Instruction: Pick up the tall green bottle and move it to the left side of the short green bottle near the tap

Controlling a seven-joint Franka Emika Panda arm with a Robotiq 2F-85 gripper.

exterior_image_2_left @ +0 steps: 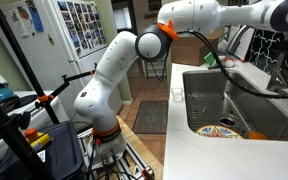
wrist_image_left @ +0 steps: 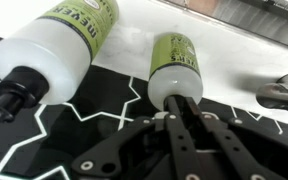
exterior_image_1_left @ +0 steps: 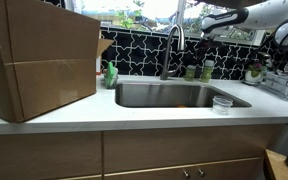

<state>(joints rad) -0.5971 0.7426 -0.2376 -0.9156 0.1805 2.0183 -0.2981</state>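
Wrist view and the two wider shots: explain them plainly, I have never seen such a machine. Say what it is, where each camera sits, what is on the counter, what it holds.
The white jointed machine is a robot arm ending in two black jaws. Both exterior views come from cameras standing in the kitchen; the wrist view comes from a camera on the arm, looking along the jaws. On the counter are a cardboard box, a steel sink with a tall tap, a bright green soap bottle and a clear cup. In the wrist view the jaws are shut on the top of the short green bottle; the tall green bottle stands beside it, not touching.
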